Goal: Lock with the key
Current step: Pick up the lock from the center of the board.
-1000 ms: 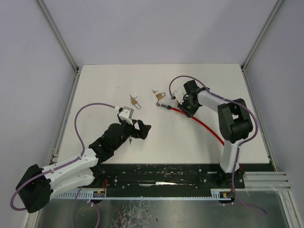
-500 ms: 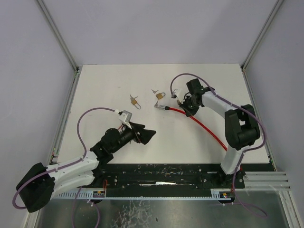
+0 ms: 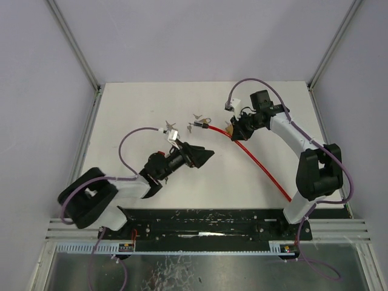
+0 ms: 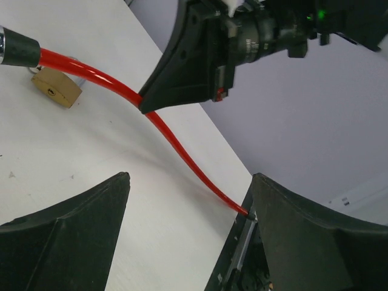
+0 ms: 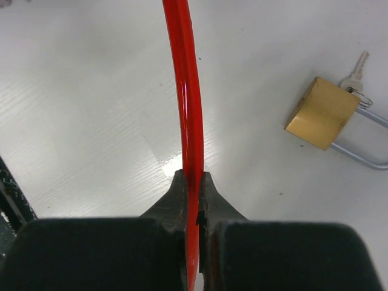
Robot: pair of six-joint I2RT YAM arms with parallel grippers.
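Observation:
My right gripper (image 5: 193, 182) is shut on a red cable (image 5: 182, 79), which runs straight out from between its fingers. In the top view that gripper (image 3: 237, 130) sits at the cable's (image 3: 260, 167) far part. A brass padlock (image 5: 321, 112) lies on the table just right of the cable, with a small key (image 5: 359, 65) on a ring at its far corner. The left wrist view shows the padlock (image 4: 56, 88) under the cable (image 4: 167, 136), near its black end cap (image 4: 18, 48). My left gripper (image 4: 191, 177) is open and holds nothing. It (image 3: 203, 157) points at the cable from the near left.
Loose small keys (image 3: 197, 115) and another key bunch (image 3: 170, 125) lie on the white table (image 3: 133, 109) behind my left arm's purple cable (image 3: 130, 142). The red cable's near end reaches the black rail (image 3: 212, 221) at the table's front edge. Grey walls enclose the table.
My right gripper has shut on the red cable and shifted its capped end left and farther back. The left arm has swung right and forward, so its open gripper is closer to the cable.

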